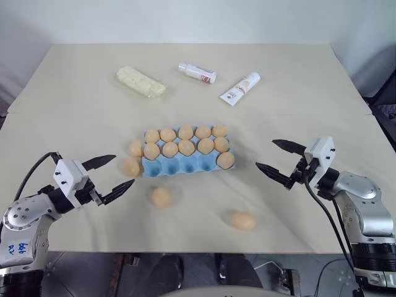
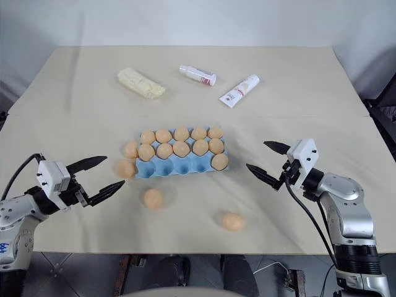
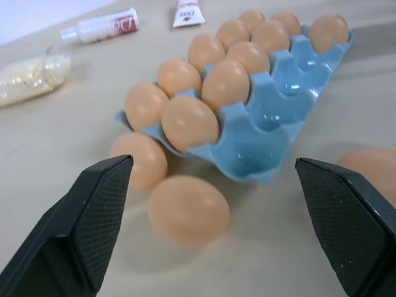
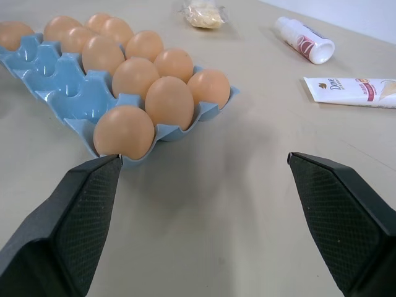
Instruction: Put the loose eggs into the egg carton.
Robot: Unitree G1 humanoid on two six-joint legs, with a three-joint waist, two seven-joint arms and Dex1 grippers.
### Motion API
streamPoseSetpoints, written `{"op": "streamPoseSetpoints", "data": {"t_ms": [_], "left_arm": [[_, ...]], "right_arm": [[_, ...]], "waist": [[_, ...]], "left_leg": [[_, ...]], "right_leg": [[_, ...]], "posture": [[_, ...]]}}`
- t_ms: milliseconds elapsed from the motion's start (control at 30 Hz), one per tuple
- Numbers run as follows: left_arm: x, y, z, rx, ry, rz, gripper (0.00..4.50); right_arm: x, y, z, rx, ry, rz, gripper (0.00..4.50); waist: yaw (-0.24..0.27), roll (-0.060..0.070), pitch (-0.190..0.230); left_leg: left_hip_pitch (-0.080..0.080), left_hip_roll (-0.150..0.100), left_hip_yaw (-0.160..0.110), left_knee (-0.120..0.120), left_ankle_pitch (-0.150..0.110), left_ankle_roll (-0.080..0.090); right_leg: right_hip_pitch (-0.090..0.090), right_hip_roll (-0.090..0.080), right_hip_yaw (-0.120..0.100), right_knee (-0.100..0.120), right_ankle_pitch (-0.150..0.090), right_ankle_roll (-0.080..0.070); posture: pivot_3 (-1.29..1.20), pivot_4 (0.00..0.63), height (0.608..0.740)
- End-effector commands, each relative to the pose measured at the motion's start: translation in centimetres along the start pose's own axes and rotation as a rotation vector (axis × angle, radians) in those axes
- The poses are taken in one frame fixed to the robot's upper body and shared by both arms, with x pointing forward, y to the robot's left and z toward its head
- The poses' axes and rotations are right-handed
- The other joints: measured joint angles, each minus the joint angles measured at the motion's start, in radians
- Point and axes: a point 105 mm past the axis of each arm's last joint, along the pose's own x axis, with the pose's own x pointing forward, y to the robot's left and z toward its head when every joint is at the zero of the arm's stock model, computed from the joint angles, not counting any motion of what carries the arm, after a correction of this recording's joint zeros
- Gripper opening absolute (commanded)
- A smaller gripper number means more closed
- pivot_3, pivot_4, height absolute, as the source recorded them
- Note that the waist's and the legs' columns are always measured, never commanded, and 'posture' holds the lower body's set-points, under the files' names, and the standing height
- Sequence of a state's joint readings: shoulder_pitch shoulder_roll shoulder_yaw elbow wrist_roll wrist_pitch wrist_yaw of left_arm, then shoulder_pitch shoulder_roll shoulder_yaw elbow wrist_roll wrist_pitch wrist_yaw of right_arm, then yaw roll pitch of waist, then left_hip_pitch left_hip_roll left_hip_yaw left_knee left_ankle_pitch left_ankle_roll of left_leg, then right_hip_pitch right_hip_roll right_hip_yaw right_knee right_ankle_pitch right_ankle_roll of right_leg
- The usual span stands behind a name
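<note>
Either side of egg carton [image 1: 185, 164]: left gripper [image 1: 116, 173], right gripper [image 1: 272, 156] level, angled inward, fingers spread wide, empty.

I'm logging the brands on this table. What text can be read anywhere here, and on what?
"Dove": on the white tube lying flat; its smaller print is too blurred to read.
White bottle: red label marking, unreadable.
Egg carton, eggs, pale yellow block: no text visible.
</note>
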State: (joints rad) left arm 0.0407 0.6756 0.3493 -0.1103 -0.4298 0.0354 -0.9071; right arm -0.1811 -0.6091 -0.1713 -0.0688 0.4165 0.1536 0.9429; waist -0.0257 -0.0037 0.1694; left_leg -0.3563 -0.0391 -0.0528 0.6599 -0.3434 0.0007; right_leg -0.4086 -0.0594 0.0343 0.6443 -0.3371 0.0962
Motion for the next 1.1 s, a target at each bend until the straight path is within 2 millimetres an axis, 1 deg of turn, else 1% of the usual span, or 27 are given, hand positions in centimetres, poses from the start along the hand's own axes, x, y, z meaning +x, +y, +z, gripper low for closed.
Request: {"op": "streamPoseSetpoints", "data": {"t_ms": [33,167,267,300,367,400,433,533,667,733,800,967,1033,1100], "left_arm": [[0.6,0.0,1.0,0.041,-0.025,-0.004,4.48],[1.2,-0.4,1.2,-0.001,-0.058,-0.032,4.48],[2.2,-1.8,1.3,0.001,-0.062,-0.128,4.48],[2.7,-2.4,1.3,0.009,-0.061,-0.173,4.48],[3.8,-4.3,1.2,0.030,-0.059,-0.314,4.48],[4.1,-4.9,1.2,0.038,-0.058,-0.360,4.48],[4.6,-5.7,1.1,0.056,-0.054,-0.432,4.48],[5.1,-6.8,0.8,0.089,-0.051,-0.551,4.48],[5.3,-7.5,0.3,0.117,-0.051,-0.640,4.48],[5.2,-7.6,0.3,0.118,-0.054,-0.654,4.48],[5.1,-7.7,0.4,0.114,-0.060,-0.659,4.48],[4.7,-7.5,0.4,0.105,-0.058,-0.645,4.48],[4.3,-7.5,0.5,0.104,-0.054,-0.643,4.48],[3.8,-7.6,0.4,0.103,-0.046,-0.643,4.48]], "right_arm": [[0.0,-0.1,1.5,-0.025,-0.053,-0.009,4.50],[-0.2,-0.1,1.8,-0.034,-0.054,-0.023,4.50],[-1.3,0.0,2.4,-0.050,-0.050,-0.042,4.50],[-1.8,0.0,2.5,-0.058,-0.043,-0.054,4.50],[-3.7,0.5,2.7,-0.063,-0.006,-0.073,4.50],[-4.4,0.8,2.8,-0.064,0.011,-0.077,4.50],[-5.6,1.5,2.6,-0.064,0.049,-0.083,4.50],[-8.0,3.0,1.9,-0.056,0.136,-0.083,4.50],[-10.1,4.4,1.0,-0.019,0.202,-0.104,4.50],[-10.1,5.4,0.7,-0.009,0.220,-0.070,4.50],[-9.7,6.3,0.7,-0.007,0.228,-0.022,4.50],[-7.0,8.3,0.8,0.009,0.220,0.141,4.50],[-5.8,8.4,0.5,0.017,0.219,0.175,4.50],[-4.5,8.6,-0.2,0.018,0.236,0.223,4.50]], "waist": [[0.000,0.000,0.000],[0.001,0.000,0.000],[0.002,0.000,0.000],[0.006,0.000,0.000],[0.020,0.000,0.000],[0.027,0.000,0.000],[0.031,0.000,0.000],[0.047,0.000,0.000],[0.036,0.000,0.000],[0.027,0.000,0.000],[0.021,-0.001,0.000],[0.023,-0.001,0.001],[0.023,-0.002,0.001],[0.023,-0.002,0.001]], "left_leg": [[0.000,0.000,0.000,0.000,0.000,0.000],[0.000,0.000,0.000,0.000,0.000,0.000],[0.000,0.000,0.000,0.000,0.000,0.000],[0.000,0.000,0.000,0.000,0.000,0.000],[0.000,0.000,0.000,0.000,0.000,0.000],[-0.001,0.000,0.000,0.000,0.000,0.000],[-0.001,0.000,0.000,0.001,0.000,0.000],[-0.002,0.000,-0.001,0.002,0.000,0.000],[0.000,0.000,0.002,0.002,-0.001,0.002],[0.002,0.000,0.002,0.002,-0.003,0.006],[0.004,0.000,0.001,0.002,-0.003,0.007],[0.005,0.000,0.001,0.003,-0.001,0.007],[0.005,0.000,0.001,0.003,-0.001,0.008],[0.005,0.000,0.000,0.003,-0.001,0.007]], "right_leg": [[0.000,0.000,0.000,0.000,0.000,0.000],[0.000,0.000,0.000,0.000,0.000,0.000],[0.000,0.000,0.000,0.000,0.000,0.000],[0.000,0.000,0.000,0.000,0.000,0.000],[0.000,0.000,0.000,-0.001,0.000,0.000],[0.000,0.000,0.000,-0.001,0.000,0.000],[0.000,0.000,-0.001,-0.001,0.000,0.000],[0.000,0.000,-0.001,-0.002,0.000,0.000],[0.001,0.000,0.001,0.000,0.000,0.001],[0.004,0.000,0.001,0.000,0.001,0.001],[0.005,0.000,0.002,0.001,0.001,0.000],[0.007,0.000,0.001,0.000,0.004,0.000],[0.007,0.000,0.001,0.000,0.004,-0.001],[0.007,0.000,0.001,-0.001,0.004,-0.001]], "posture": [[0.00,0.150,0.740],[0.00,0.150,0.740],[0.00,0.150,0.740],[0.00,0.150,0.740],[0.00,0.150,0.740],[0.00,0.150,0.740],[0.00,0.150,0.740],[0.00,0.150,0.740],[0.00,0.150,0.740],[0.00,0.150,0.740],[0.00,0.150,0.740],[0.00,0.150,0.740],[0.00,0.150,0.740],[0.00,0.150,0.740]]}}
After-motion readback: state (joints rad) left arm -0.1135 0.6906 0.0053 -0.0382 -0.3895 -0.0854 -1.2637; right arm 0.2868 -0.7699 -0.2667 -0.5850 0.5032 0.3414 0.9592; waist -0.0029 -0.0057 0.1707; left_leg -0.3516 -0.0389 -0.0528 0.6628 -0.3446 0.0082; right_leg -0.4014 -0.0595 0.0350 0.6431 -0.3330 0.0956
